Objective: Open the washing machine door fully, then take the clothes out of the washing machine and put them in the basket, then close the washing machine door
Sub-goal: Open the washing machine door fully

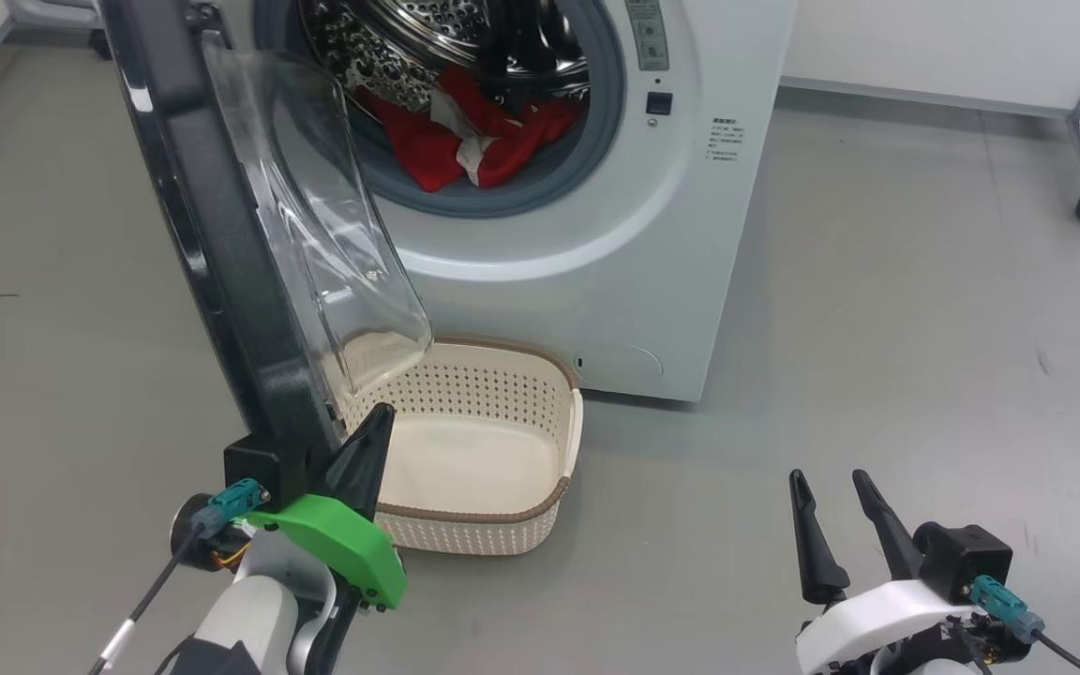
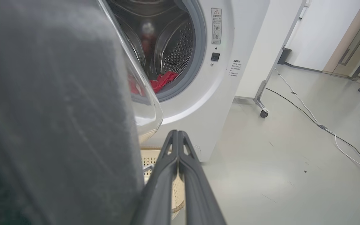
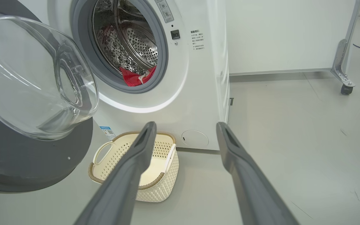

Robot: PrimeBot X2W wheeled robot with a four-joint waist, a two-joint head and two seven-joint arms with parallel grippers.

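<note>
**A:** Where are the clothes (image 1: pixel 465 141)?

**B:** Inside the washing machine (image 1: pixel 596 281), a red heap at the lower lip of its round opening. How far back the heap reaches is hidden.

**A:** And the basket (image 1: pixel 502 525)?

**B:** On the floor (image 1: pixel 877 328) just in front of the machine. The washing machine door (image 1: pixel 221 244) stands swung out and covers the basket's left end. The frame cuts off the door's top.

**A:** The grippers?

**B:** The left gripper (image 1: pixel 376 422) has its fingers pressed together just beside the door's lower edge. Whether it touches the door cannot be told. The right gripper (image 1: pixel 828 477) hovers over the floor with its fingers spread, well apart from the basket.
</note>
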